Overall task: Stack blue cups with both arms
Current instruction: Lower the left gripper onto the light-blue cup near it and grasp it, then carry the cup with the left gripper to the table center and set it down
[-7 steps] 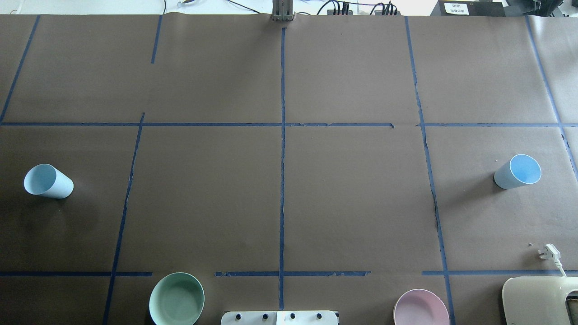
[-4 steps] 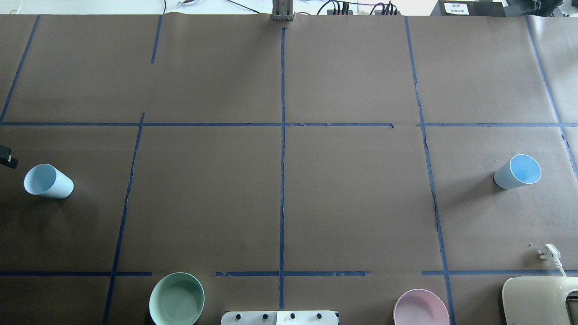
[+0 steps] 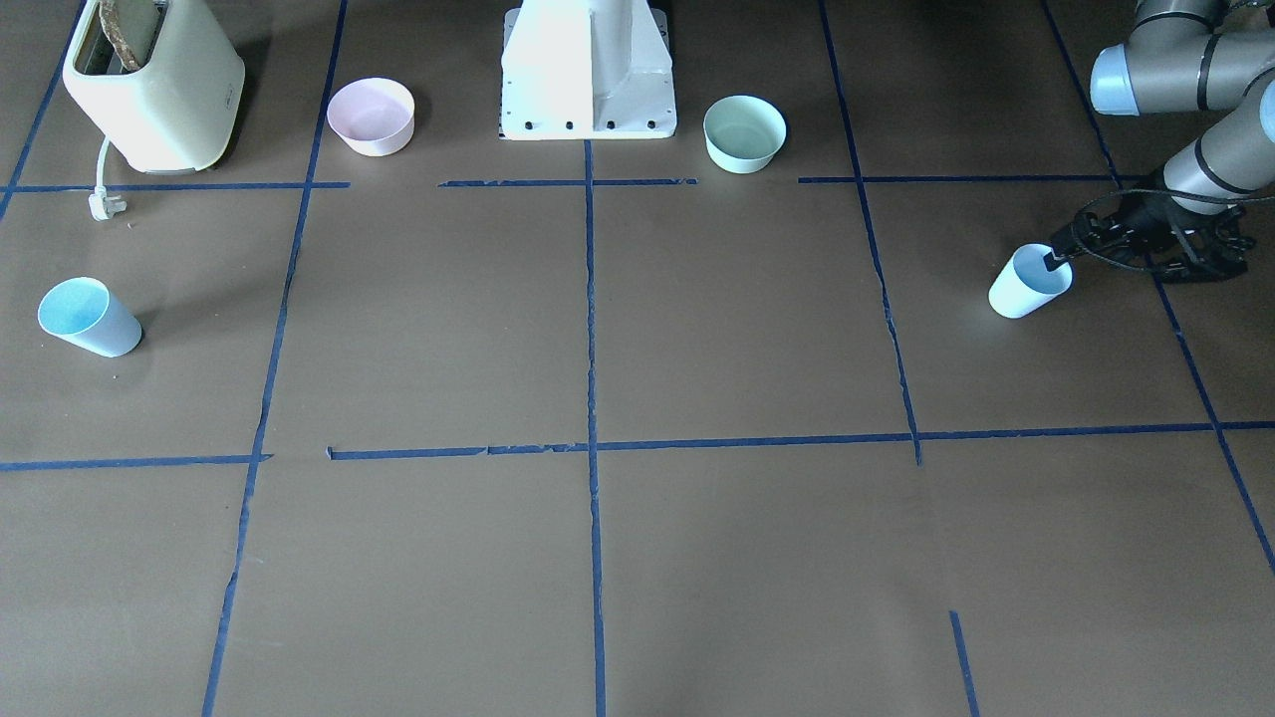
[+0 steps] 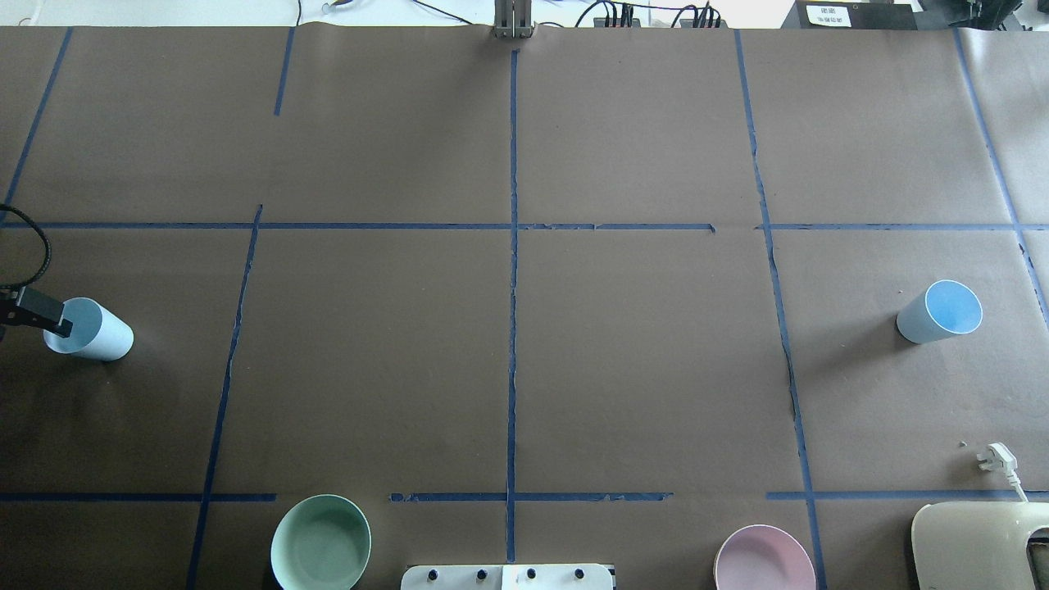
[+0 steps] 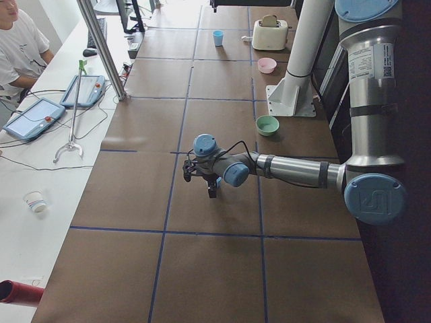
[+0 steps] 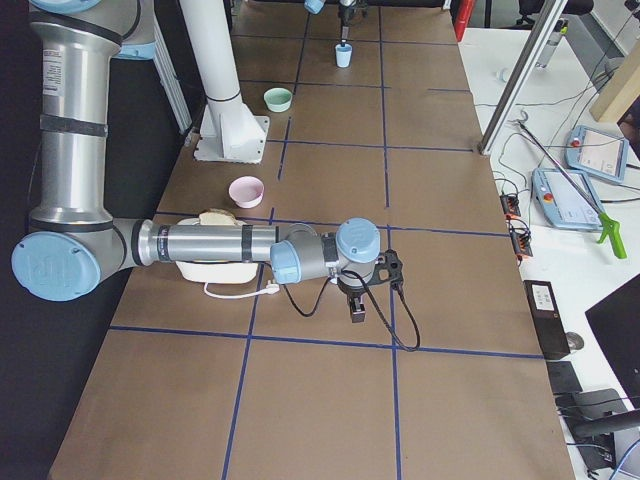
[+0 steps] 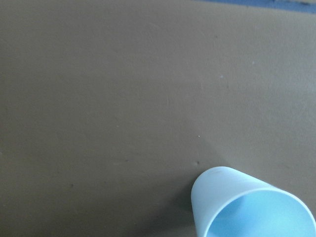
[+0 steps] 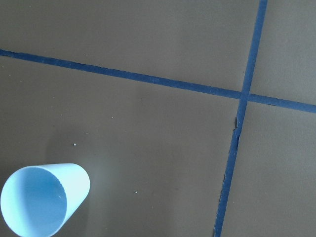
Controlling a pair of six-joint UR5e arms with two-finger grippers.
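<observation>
Two pale-blue cups stand upright at opposite ends of the table. The left cup (image 4: 97, 334) (image 3: 1026, 291) also shows low right in the left wrist view (image 7: 247, 207). My left gripper (image 4: 45, 315) (image 3: 1054, 261) is at this cup, one black finger over its rim; the jaws look open. The right cup (image 4: 942, 311) (image 3: 90, 317) shows low left in the right wrist view (image 8: 44, 200). My right gripper (image 6: 355, 303) shows clearly only in the exterior right view, hanging above the table; I cannot tell whether it is open or shut.
A mint-green bowl (image 4: 320, 542) and a pink bowl (image 4: 764, 561) flank the white pedestal base (image 3: 588, 70). A cream toaster (image 3: 149, 85) with its plug (image 4: 996, 459) stands near the right cup. An operator (image 5: 20, 40) sits beside the table.
My left gripper has come in from the overhead view's left edge and now reaches the left cup's rim. Neither cup has moved.
</observation>
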